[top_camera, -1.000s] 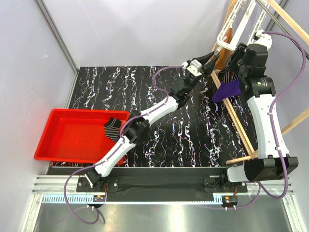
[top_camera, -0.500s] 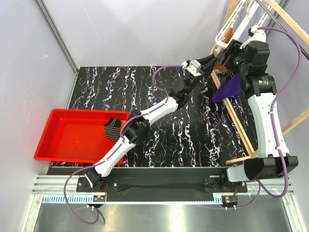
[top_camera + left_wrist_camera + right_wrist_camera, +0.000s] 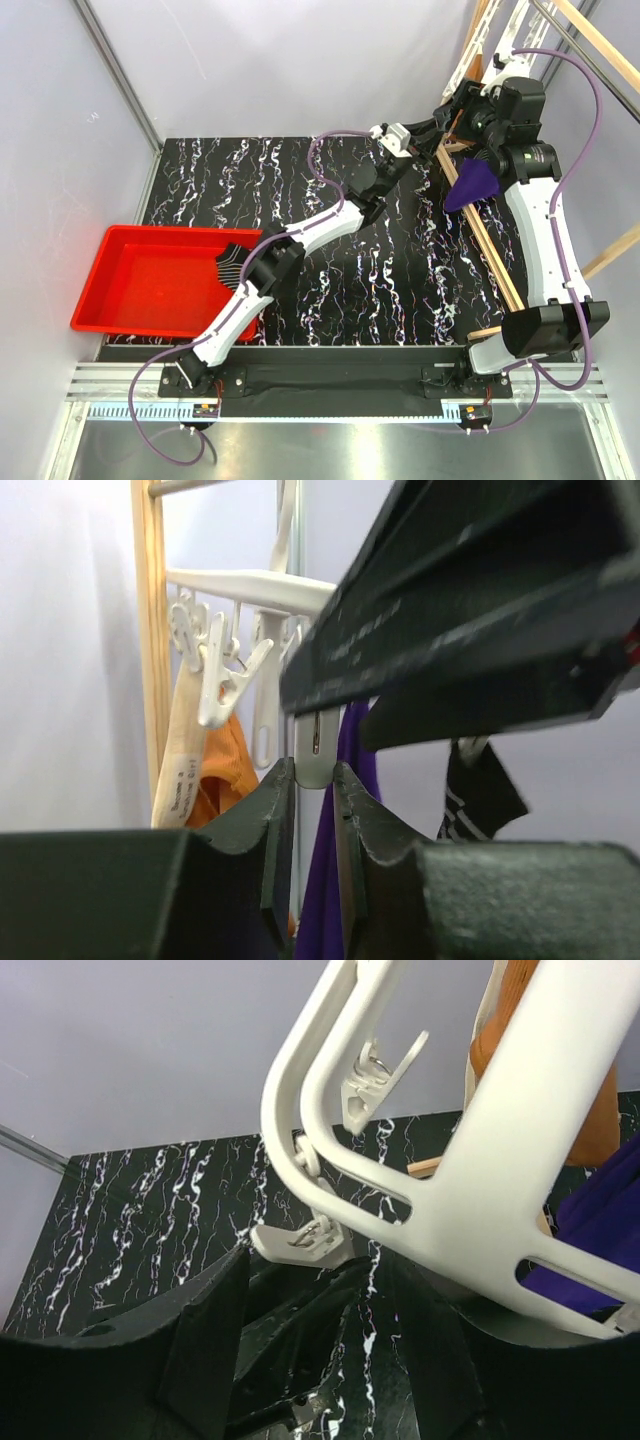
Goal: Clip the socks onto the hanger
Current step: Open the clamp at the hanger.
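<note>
The white hanger (image 3: 478,58) hangs at the far right; its frame (image 3: 470,1170) crosses the right wrist view. My left gripper (image 3: 432,128) is shut on the tab of a white clip (image 3: 316,748), pinched between its fingertips (image 3: 313,770). My right gripper (image 3: 462,112) is open right above it, with its fingers (image 3: 205,1330) spread around the same clip (image 3: 305,1240) under the frame. One striped black sock (image 3: 482,790) hangs to the right of the pinched clip; what holds its top is hidden. A second sock (image 3: 235,262) lies on the red tray's right rim.
A red tray (image 3: 160,280) sits at the near left of the black marbled table (image 3: 330,190). A purple cloth (image 3: 475,185) and an orange cloth (image 3: 225,770) hang by the hanger. Wooden rack beams (image 3: 490,250) run along the right side.
My right gripper has moved left to the hanger, over the left gripper. The left gripper has stayed at the clips. The striped sock hardly shows at the right gripper from above.
</note>
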{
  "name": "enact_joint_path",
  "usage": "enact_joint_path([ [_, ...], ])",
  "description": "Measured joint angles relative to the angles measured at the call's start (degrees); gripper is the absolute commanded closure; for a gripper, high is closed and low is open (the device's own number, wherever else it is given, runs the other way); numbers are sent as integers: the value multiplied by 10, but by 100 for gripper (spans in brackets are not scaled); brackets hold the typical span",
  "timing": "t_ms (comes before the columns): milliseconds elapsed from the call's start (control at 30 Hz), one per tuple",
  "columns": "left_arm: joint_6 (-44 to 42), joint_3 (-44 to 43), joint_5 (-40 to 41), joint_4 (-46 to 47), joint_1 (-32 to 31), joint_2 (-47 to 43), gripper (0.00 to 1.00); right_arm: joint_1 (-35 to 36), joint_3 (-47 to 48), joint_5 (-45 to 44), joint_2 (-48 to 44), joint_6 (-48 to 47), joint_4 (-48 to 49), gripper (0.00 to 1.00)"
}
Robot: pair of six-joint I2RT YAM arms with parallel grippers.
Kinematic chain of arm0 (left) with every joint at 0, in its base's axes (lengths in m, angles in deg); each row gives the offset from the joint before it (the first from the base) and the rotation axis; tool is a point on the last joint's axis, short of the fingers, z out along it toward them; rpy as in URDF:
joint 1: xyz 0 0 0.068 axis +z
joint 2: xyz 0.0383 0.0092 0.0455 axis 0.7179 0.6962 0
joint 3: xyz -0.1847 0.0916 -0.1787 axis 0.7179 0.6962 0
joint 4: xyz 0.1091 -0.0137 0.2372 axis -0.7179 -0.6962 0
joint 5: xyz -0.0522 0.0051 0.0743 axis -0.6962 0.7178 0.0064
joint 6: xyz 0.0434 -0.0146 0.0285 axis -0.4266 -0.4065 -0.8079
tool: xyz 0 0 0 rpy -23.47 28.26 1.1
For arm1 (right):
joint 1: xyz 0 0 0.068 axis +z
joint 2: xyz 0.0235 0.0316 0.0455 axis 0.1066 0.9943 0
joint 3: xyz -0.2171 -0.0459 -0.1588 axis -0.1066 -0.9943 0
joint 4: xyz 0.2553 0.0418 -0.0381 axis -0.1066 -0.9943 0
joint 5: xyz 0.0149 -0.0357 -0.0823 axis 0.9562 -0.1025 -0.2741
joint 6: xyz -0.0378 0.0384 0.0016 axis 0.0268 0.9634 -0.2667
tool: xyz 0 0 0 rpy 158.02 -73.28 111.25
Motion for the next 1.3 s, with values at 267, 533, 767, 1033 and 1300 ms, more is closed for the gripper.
enact_joint_path([
  [267, 36, 32, -19, 18, 2, -25, 94, 0, 0, 1, 0, -3, 12, 37],
  [533, 61, 48, -28, 23, 5, -36, 94, 1, 0, 2, 0, -5, 28, 39],
  [767, 72, 65, -34, 27, 6, -44, 95, 2, 0, 1, 0, -6, 40, 46],
  [1033, 80, 66, -35, 38, 11, -44, 95, 2, 0, -3, 3, -5, 53, 87],
  [1300, 91, 96, -33, 51, 16, -56, 43, 1, 0, -19, 13, -5, 57, 100],
])
